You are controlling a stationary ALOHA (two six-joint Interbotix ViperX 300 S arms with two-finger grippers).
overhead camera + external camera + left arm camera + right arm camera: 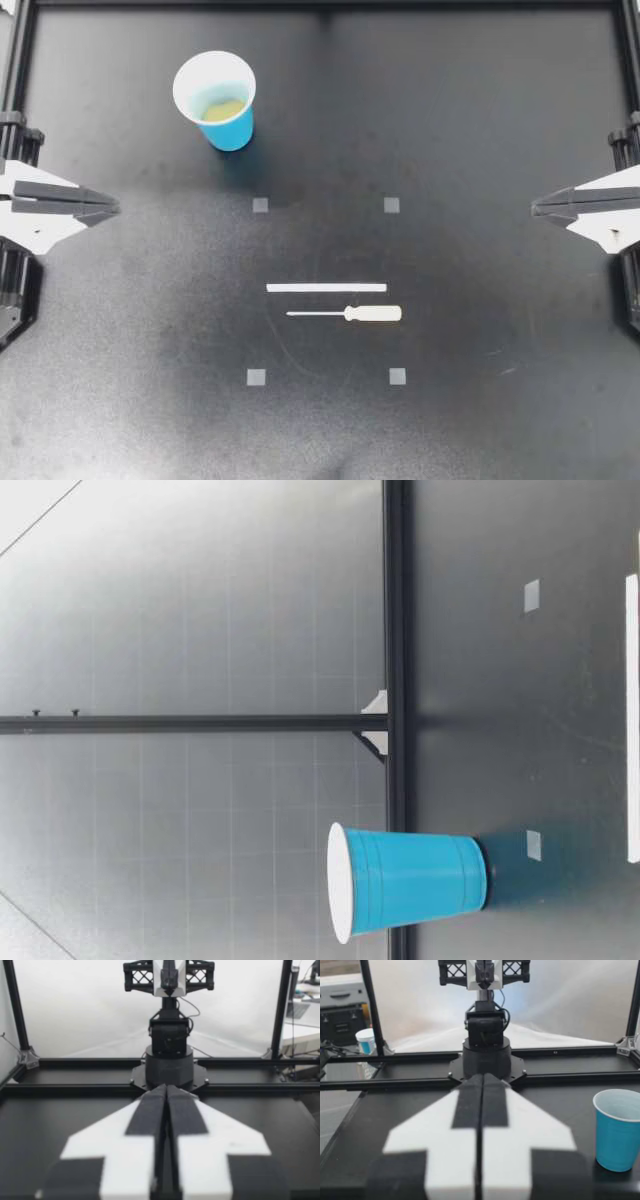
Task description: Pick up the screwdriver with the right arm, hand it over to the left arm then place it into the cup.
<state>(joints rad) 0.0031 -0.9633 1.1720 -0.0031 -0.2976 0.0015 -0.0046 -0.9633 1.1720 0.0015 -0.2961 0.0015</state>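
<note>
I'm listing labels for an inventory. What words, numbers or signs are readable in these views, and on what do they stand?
No text can be read in any view.
The blue cup, screwdriver, white strip and grey square markers show no print.
The equipment behind the table in the right wrist view is too blurred to tell.

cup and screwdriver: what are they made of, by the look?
The cup is likely thin plastic: blue outside, white inside, smooth with a slight sheen and faint rings around the wall. The screwdriver: handle looks like pale matte plastic; shaft is thin, straight and light, probably metal, but too small to be sure.
</note>
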